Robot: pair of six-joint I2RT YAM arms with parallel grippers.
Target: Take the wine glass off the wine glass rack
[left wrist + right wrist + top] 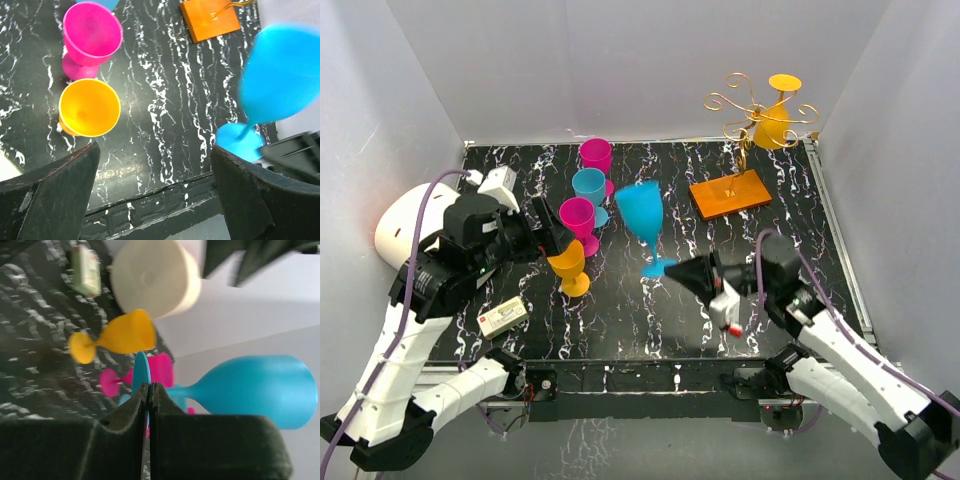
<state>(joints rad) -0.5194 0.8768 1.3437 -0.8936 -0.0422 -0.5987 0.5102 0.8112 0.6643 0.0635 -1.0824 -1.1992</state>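
Blue wine glass [642, 212] foot in right hand [674, 273]

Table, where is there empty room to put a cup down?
The biggest bare patch is by the front edge of the table, between the white box and the right tool. A thinner strip runs between the blue wine glass and the orange rack base. It's crowded on the left, where four small cups huddle.

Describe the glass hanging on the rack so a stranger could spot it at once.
Look to the far right corner of the table, where a gold wire rack rises from an orange base. The hanging glass sits in its curled arms. It matches the standing orange glass in colour, but it alone is foot up.
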